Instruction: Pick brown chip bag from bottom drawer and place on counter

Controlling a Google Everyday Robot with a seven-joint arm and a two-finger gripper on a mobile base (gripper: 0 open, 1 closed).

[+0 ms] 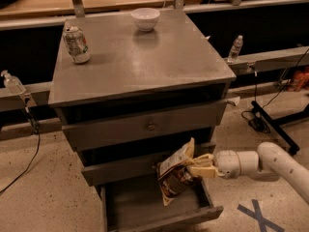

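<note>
Cream two-finger gripper [199,166] on a white arm reaches in from the right of the cabinet, fingers pinched on crinkly dark-brown chip bag with cream edges [175,179]. Bag hangs tilted over open shallow grey metal bottom drawer [133,204]. Flat grey metal counter [154,57] carries silver soda can [77,44] and white bowl [146,18].

High cam, front-on, down at counter [145,57] — gripper [197,166] low-rt

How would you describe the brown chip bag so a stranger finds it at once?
On the grey cabinet the bottom drawer stands open. Above its right side the gripper holds the brown chip bag. It alone is crinkly, dark, with cream edges; the can and bowl stand on the counter.
</note>
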